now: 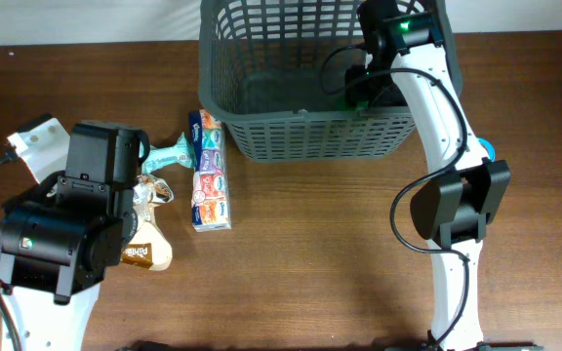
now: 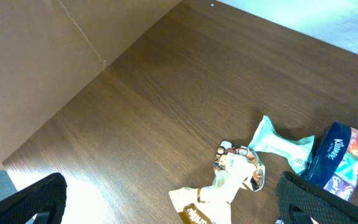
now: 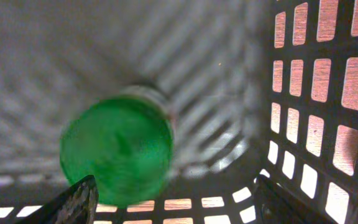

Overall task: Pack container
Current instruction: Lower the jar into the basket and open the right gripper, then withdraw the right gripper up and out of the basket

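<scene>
While the right fingers (image 3: 82,200) hang spread inside the basket (image 3: 319,112), the green-lidded jar (image 3: 117,152) lies loose just below them. Left fingers (image 2: 36,199), wide open and empty, hover nearest the snack packet (image 2: 222,186).

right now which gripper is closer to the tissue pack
Left. The left gripper hovers over the snack packets just beside the tissue pack; the right gripper is down inside the container, at its right side.

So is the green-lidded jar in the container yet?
In. The right wrist view shows the green-lidded jar inside the container, lattice walls and floor around it.
</scene>
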Controlling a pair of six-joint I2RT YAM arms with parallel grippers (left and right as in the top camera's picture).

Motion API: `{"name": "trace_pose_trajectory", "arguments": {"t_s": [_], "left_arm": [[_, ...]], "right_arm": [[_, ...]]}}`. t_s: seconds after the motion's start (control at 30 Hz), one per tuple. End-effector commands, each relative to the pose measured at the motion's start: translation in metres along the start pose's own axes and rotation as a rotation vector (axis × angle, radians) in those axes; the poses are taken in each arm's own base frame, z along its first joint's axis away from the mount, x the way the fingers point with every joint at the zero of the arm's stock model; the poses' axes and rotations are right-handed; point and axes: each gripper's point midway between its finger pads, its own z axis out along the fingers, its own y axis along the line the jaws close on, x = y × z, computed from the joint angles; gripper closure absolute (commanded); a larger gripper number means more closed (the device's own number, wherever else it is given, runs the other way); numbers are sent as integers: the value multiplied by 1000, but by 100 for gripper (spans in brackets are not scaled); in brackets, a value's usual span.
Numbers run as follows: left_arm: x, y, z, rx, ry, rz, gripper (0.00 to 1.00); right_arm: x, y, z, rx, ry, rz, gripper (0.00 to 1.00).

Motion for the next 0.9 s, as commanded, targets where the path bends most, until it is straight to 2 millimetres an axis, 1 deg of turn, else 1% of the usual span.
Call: {"name": "trace_pose_trajectory", "arguments": {"t_s": [0.0, 0.13, 0.23, 0.33, 0.5, 0.53, 0.6, 0.63, 0.7, 0.73, 0.87], "left_arm": [[-5, 4, -1, -17, -16, -22, 0], [-5, 4, -1, -17, -16, -22, 1], [-5, 4, -1, -17, -16, -22, 0], [-5, 4, -1, -17, -16, -22, 0], [-5, 4, -1, -17, -16, -22, 1], [-5, 4, -1, -17, -16, -22, 0], [-5, 4, -1, -17, -16, -22, 0], [-5, 4, -1, -17, -16, -22, 0], [-5, 4, -1, -17, -16, -22, 0], [-5, 4, -1, -17, -16, -22, 0], [-5, 4, -1, -17, -16, -22, 0]], "right_arm": [[-1, -3, -1, 14, -9, 7, 27], [-5, -3, -6, 10, -24, 7, 24], [-15, -1, -22, -6, -73, 10, 20], [-27, 3, -50, -36, -147, 6, 18], [-45, 5, -116, -82, -315, 15, 14], [-47, 5, -131, -93, -354, 17, 12], [-49, 1, -158, -110, -421, 26, 2], [-48, -2, -170, -116, -451, 32, 1], [-46, -13, -188, -120, -489, 76, 1], [-41, -28, -200, -121, -496, 137, 1], [-30, -71, -223, -126, -508, 277, 1]]}}
